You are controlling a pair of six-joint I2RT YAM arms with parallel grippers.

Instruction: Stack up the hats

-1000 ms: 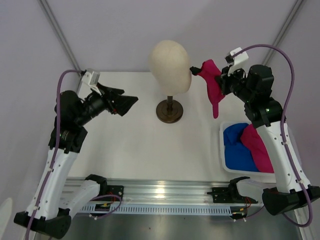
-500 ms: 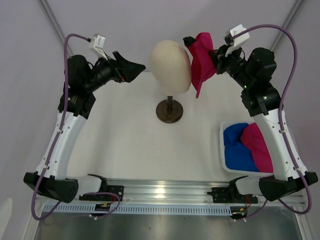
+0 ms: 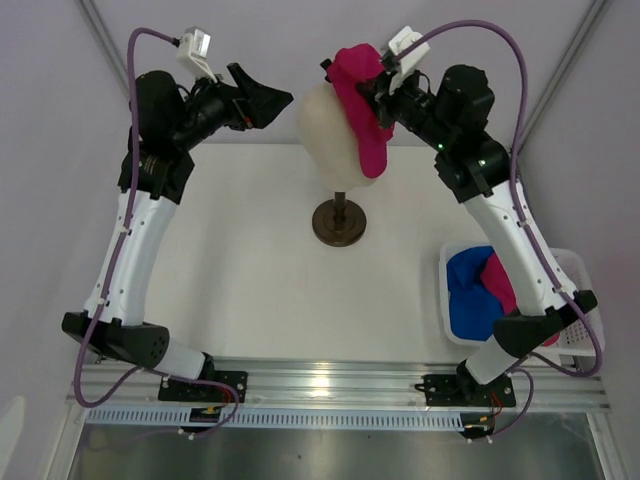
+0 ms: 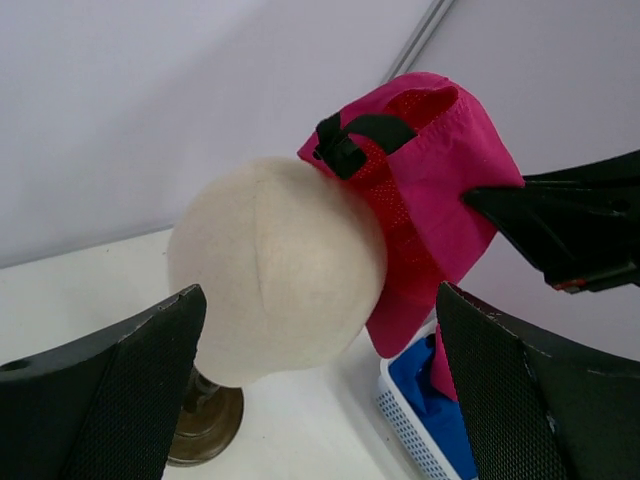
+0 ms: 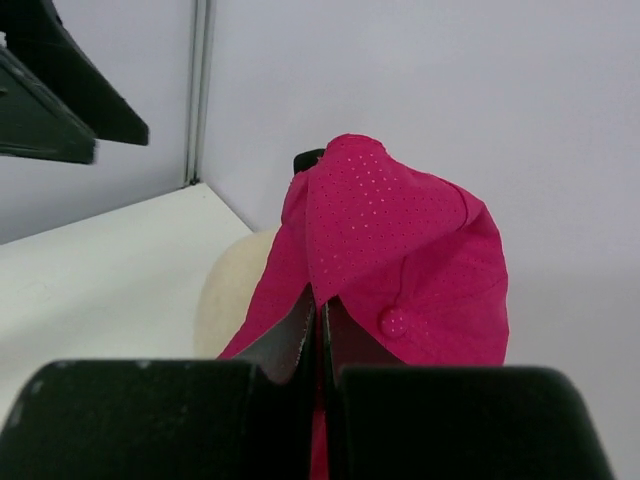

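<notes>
My right gripper (image 3: 385, 92) is shut on a magenta-pink hat (image 3: 362, 105) and holds it up against the top right of the cream mannequin head (image 3: 325, 130). The hat hangs with its brim down and its black strap toward the head; it shows in the left wrist view (image 4: 435, 200) and the right wrist view (image 5: 400, 250). My left gripper (image 3: 262, 105) is open and empty, raised just left of the head, its fingers (image 4: 110, 390) on either side of the head in the left wrist view. A blue hat (image 3: 470, 300) and another pink hat (image 3: 503, 285) lie in the basket.
The mannequin head stands on a dark round stand (image 3: 339, 222) at the table's middle back. A white mesh basket (image 3: 447, 262) sits at the right, near the right arm's base. Metal frame posts rise at the back corners.
My right gripper has carried the pink hat up and left, onto the top right of the head. My left gripper has risen and come closer to the head from the left.
</notes>
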